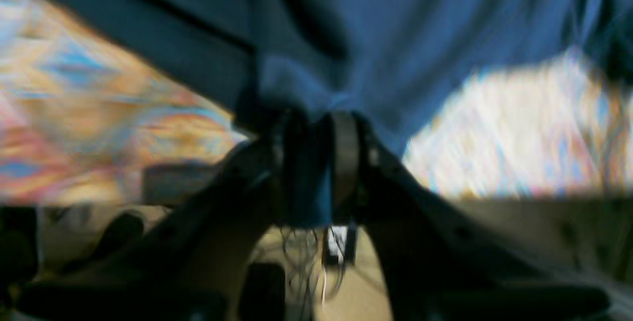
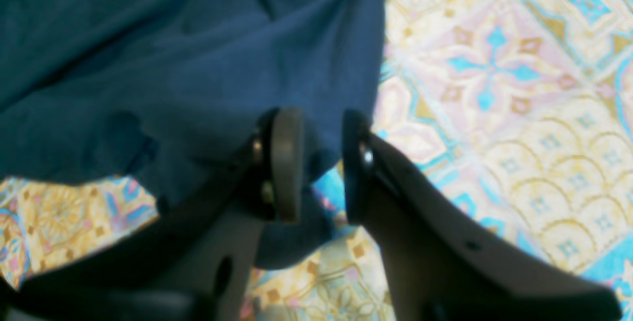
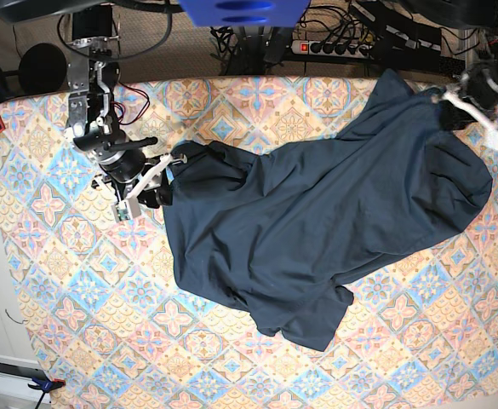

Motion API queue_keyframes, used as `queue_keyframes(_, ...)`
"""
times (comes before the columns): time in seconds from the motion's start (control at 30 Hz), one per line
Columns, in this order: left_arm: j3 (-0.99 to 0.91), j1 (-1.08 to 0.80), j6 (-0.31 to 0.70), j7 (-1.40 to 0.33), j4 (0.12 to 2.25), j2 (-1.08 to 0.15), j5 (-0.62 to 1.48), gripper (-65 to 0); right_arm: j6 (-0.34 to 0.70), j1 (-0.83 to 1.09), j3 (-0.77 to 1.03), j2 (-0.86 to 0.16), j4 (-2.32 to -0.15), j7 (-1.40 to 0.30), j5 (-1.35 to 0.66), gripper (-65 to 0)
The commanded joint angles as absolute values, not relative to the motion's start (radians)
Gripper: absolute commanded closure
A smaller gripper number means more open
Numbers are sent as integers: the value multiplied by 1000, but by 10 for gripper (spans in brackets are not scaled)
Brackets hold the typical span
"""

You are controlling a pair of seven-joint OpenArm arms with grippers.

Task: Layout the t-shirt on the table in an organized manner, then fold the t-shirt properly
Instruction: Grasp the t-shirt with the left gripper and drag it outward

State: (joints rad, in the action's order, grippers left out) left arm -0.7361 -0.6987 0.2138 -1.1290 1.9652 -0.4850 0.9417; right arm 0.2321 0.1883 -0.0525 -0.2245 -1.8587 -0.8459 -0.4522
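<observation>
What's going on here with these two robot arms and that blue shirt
Two robot arms are above a dark blue t-shirt on the patterned table. The left gripper is opening above one end of the shirt near the table's far corner. The right gripper sits at the opposite edge with its fingers part open and empty. The shirt lies spread but crumpled and diagonal, with wrinkles and one part folded under, so it is not yet laid out flat and no fold has been made.

Both arms are black and silver with white brackets; each pincer (image 2: 316, 162) has dark, curved fingers (image 2: 287, 162) with rounded pads and small screws.
</observation>
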Motion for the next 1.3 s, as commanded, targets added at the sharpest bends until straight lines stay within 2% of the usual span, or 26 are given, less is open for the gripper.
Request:
queue_keyframes(0.0,-769,-702,214,-1122,1975,-487,952,-176,234,179,-48,-234,-1874,-822,-461,-139)
queue_keyframes(0.1,-803,-654,211,-1125,1969,-487,977,-262,234,179,-48,-234,-1874,-822,-461,-139)
queue_keyframes(0.23,-863,-549,209,-1161,1885,-486,983,-410,234,179,-50,-234,-1874,-822,-461,-139)
queue_keyframes(0.33,-866,-426,209,-1228,1776,-486,978,-464,234,179,-50,-234,-1874,-822,-461,-139)
queue_keyframes(0.6,-828,-185,206,-1253,1535,-473,975,-465,234,179,-50,-234,-1874,-822,-461,-139)
queue_keyframes(0.9,-750,-81,205,-1244,1409,-447,974,-465,234,179,-50,-234,-1876,-822,-461,-139)
queue_keyframes(1.27,-751,-27,205,-1194,1379,-392,800,-465,234,179,-50,-232,-1877,-822,-461,-139)
